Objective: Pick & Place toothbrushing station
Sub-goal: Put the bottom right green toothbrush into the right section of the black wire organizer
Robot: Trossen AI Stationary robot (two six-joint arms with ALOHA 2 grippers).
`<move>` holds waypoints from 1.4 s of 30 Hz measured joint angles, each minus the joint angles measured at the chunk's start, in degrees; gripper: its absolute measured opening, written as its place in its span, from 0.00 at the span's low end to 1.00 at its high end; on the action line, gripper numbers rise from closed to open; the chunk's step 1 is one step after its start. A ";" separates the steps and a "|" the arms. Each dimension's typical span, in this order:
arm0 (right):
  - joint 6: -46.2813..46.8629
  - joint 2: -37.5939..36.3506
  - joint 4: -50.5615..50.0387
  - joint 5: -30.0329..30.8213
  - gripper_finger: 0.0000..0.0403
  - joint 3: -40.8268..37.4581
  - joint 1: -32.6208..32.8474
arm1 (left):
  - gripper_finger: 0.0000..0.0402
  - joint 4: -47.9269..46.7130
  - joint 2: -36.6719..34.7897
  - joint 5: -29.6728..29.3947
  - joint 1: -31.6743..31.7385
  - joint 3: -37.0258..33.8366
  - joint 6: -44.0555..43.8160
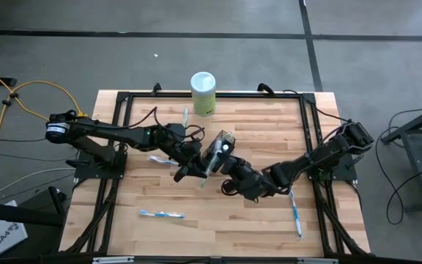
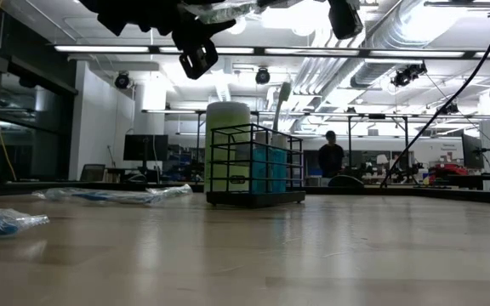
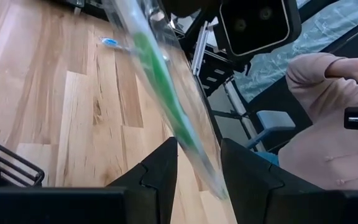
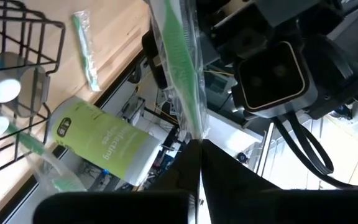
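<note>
Only the right gripper holds one wrapped green toothbrush (image 1: 208,170) above mid-table: the left gripper (image 1: 184,173) half-closed around it, the right gripper (image 1: 229,183) pinched fully shut on its wrapper. The mesh holder (image 1: 223,141) sits just toward 12 o'clock. The left gripper should probably close on it and the right let go before lowering it in upright. The green canister (image 1: 203,92) stands beyond; loose toothbrushes lie at 7 (image 1: 161,214) and 4 o'clock (image 1: 295,213).
</note>
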 joint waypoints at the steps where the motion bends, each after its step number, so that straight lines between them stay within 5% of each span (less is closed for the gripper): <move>1: -0.18 0.00 0.44 -0.37 0.01 0.00 -0.06 | 0.30 0.19 0.00 0.00 0.00 0.00 0.00; 15: -1.96 0.00 3.60 -1.84 0.01 0.00 -0.85 | 0.29 2.24 1.60 -0.59 0.02 -0.05 -0.03; 25: -1.15 -0.02 4.09 -1.98 0.01 0.02 -0.74 | 0.04 2.23 1.88 -1.52 0.08 -0.07 -0.32; 42: 6.28 -0.02 2.42 -1.71 0.02 0.02 -0.43 | 0.04 2.10 1.88 -1.09 0.02 -0.07 0.38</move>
